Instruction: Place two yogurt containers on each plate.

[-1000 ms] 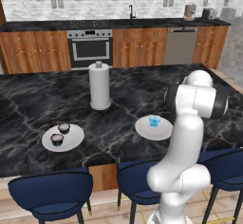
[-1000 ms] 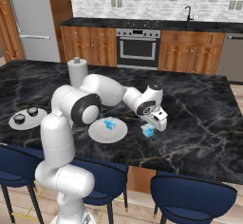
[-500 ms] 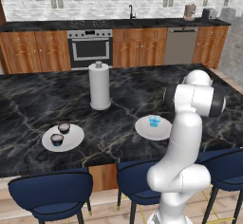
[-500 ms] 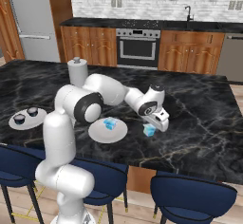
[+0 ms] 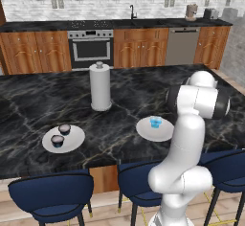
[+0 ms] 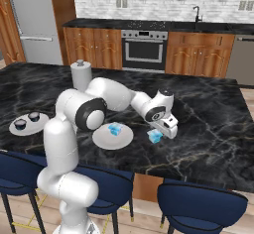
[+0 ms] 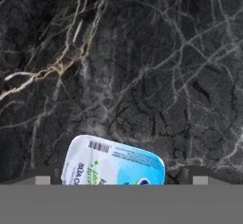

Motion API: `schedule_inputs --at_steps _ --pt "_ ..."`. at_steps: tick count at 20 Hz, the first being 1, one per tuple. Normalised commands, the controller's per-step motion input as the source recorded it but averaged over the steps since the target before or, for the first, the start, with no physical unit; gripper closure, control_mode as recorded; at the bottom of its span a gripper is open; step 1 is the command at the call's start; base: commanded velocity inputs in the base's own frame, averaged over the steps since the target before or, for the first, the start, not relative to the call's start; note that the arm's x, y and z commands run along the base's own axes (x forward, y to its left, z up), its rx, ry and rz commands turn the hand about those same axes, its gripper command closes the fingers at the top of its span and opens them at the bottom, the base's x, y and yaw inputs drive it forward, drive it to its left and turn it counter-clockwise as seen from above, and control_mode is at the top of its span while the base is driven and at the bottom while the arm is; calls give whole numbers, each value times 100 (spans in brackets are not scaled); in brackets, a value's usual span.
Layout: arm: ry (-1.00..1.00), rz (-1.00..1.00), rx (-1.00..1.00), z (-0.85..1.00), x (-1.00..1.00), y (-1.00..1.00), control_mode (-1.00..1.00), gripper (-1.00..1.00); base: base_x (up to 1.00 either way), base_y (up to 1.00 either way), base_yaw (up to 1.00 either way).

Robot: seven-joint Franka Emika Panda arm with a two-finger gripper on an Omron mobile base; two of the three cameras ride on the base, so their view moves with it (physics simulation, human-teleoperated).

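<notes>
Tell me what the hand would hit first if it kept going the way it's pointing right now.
Most likely the light blue yogurt container, lying between the hand fingertips; beneath it is the black marble counter. Depth is hard to judge.

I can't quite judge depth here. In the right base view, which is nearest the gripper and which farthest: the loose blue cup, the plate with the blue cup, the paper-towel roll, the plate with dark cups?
1. Loose blue cup, right at the gripper.
2. Plate with the blue cup, just left of it.
3. Paper-towel roll, farther back and left.
4. Plate with dark cups, far left near the counter edge.
</notes>
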Motion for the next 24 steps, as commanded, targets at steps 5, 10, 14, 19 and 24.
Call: schedule_inputs --at_steps 5,10,14,19,24 --pt "0 0 0 0 -11 16 -100 -100 0 0 0" --pt "-5 0 0 0 -1 29 -100 -100 0 0 0" --pt "2 0 -1 -24 -1 3 -100 -100 0 0 0" --pt "0 0 0 -21 0 0 -100 -100 0 0 0" --pt "0 0 -2 -28 0 3 -100 -100 0 0 0"
